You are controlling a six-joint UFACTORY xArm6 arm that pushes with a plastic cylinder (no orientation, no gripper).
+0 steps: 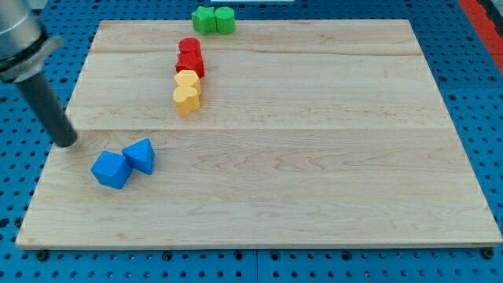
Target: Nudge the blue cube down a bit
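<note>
The blue cube [110,170] lies near the board's left edge, low in the view. A blue triangular block [141,155] touches its upper right side. My tip [66,142] is moving just over the board up and to the left of the blue cube, a short gap away, not touching it. The dark rod rises from the tip toward the view's top left corner.
Two red blocks [189,56] and two yellow blocks [187,90] form a column near the top middle. Two green blocks [214,20] sit at the board's top edge. The wooden board [314,157] lies on a blue perforated table.
</note>
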